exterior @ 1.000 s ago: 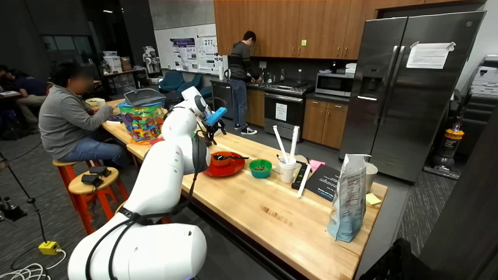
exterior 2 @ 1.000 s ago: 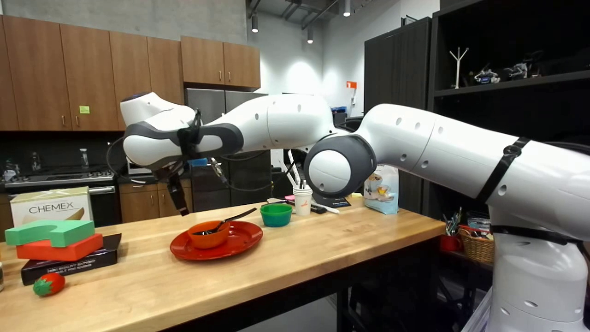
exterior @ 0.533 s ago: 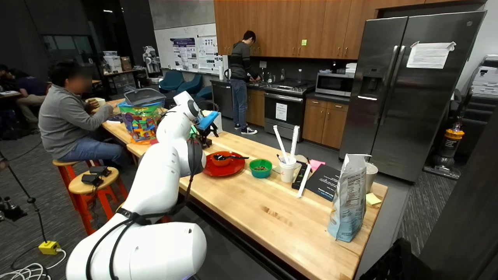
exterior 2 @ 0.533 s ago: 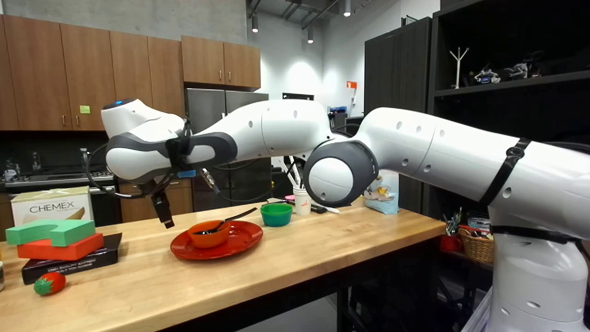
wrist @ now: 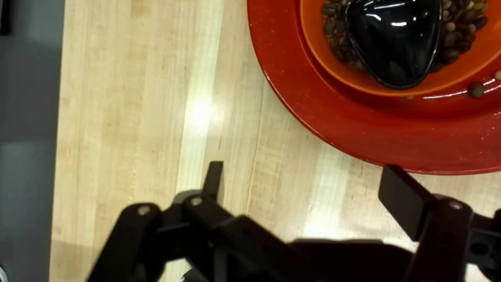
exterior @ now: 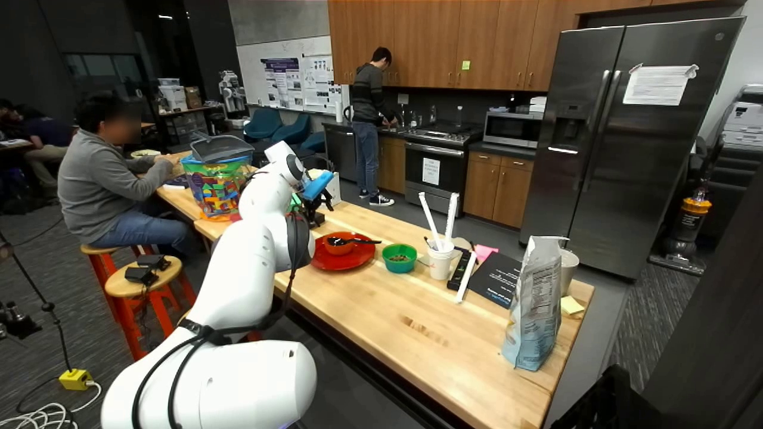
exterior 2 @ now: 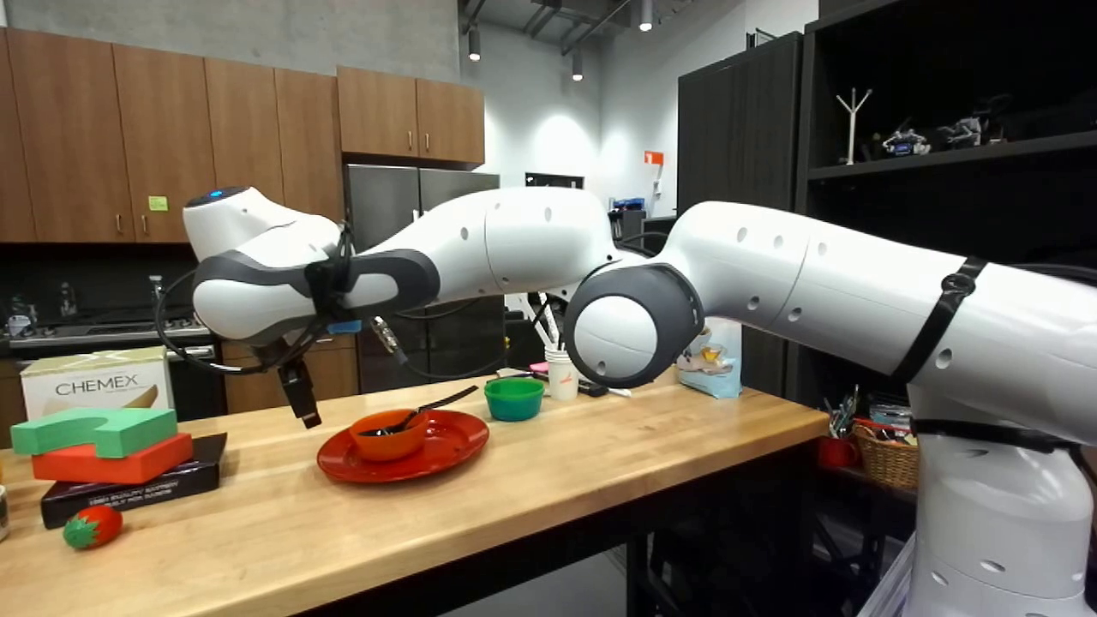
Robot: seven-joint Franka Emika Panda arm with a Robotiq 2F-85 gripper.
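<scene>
My gripper point(wrist: 302, 170) stands open in the wrist view, its fingers wide apart with only bare tabletop between them. One of the fingers point(wrist: 405, 199) overlaps the rim of a red plate point(wrist: 352, 137) in that view; no contact can be made out. On the plate rests an orange bowl point(wrist: 479, 53) holding dark beans point(wrist: 462, 37) and a black spoon point(wrist: 395, 47). In an exterior view the gripper point(exterior 2: 307, 416) points down above the table, just left of the plate point(exterior 2: 454, 450) and bowl point(exterior 2: 390, 444). The spoon's handle point(exterior 2: 450, 399) leans over the bowl's rim.
A green bowl point(exterior 2: 514, 398), a paper cup with white sticks point(exterior: 440, 262) and a bag point(exterior: 533, 304) stand along the table. Left of the gripper are a Chemex box point(exterior 2: 98, 381), foam blocks point(exterior 2: 111, 463) and a toy strawberry point(exterior 2: 92, 526). A person point(exterior: 110, 161) sits at the far end.
The gripper has come down and moved away from the robot's base, from above the bowl's edge to beside the plate; the last half second shows little motion. The seated person's hands have lowered.
</scene>
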